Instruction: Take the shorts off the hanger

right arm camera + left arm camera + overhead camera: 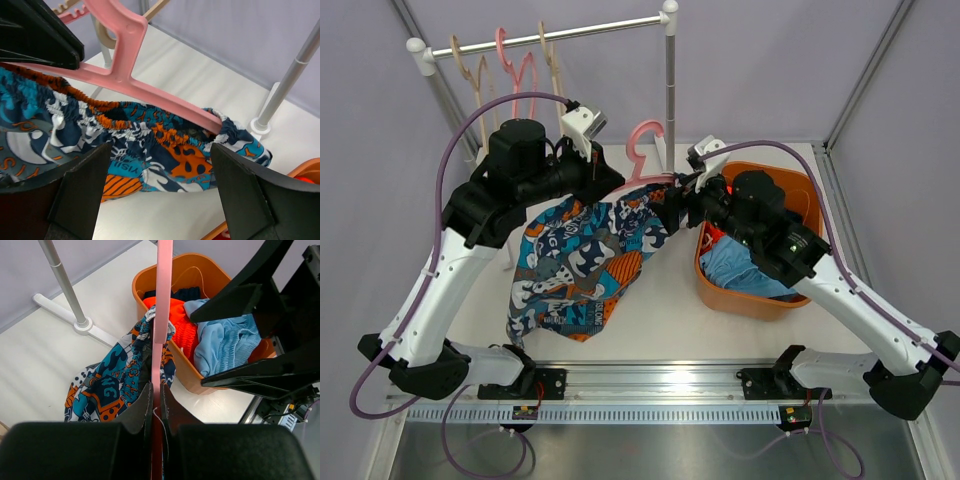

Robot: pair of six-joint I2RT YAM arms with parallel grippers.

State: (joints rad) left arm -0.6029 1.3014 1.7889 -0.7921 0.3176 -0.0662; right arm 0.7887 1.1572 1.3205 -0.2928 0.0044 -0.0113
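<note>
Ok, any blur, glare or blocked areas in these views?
Top external: sharp, evenly lit, soft shadows. Left wrist: left claw fills the bottom as a dark mass, pink hanger crisp. Right wrist: right claw dark, printed shorts sharp.

Print shorts (125, 137) on pink hanger (122, 55) (hand (161, 162) spread)

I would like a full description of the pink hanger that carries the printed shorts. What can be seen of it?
The pink hanger looks like smooth plastic, with a hook on top and two sloping arms. It is off the rail, held above the table. The left end effector is shut on one arm. The other arm's end sits inside the elastic waistband of the printed shorts, which hang from it.
</note>
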